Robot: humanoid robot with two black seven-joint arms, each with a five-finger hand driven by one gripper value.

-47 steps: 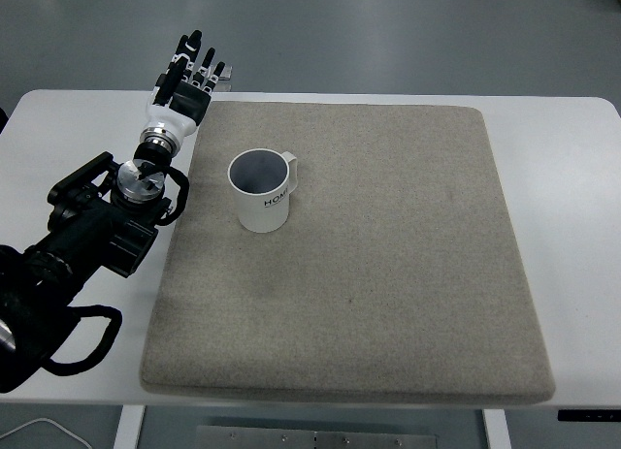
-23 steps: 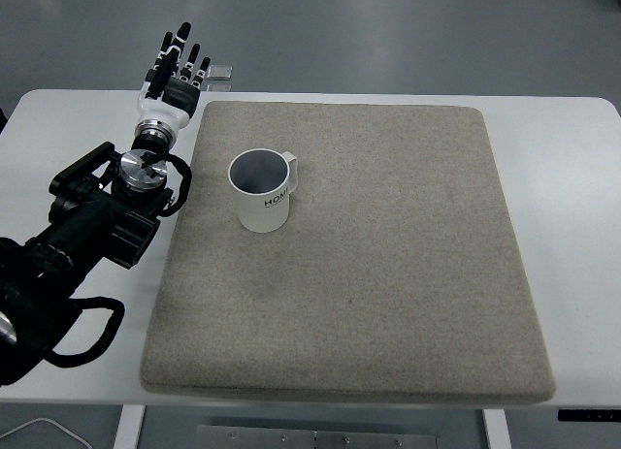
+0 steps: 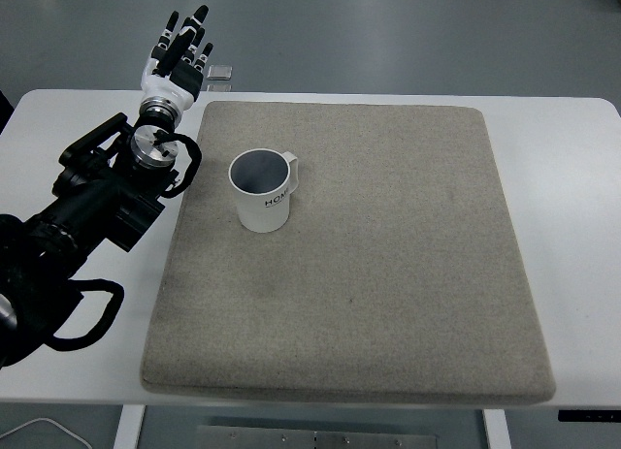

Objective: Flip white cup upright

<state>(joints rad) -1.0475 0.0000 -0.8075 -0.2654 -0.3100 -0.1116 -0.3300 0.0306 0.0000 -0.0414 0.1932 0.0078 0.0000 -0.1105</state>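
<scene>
White cup [image 3: 261, 190] stands mouth-up on the mat [image 3: 388, 274], well right of the left hand [image 3: 178, 63], whose fingers [image 3: 198, 20] are spread, empty.

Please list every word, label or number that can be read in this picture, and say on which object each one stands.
"HOM": dark letters on the side of the white cup, which stands upright on the grey mat; the word may go on around the curve, out of sight.
No other text is readable.
</scene>
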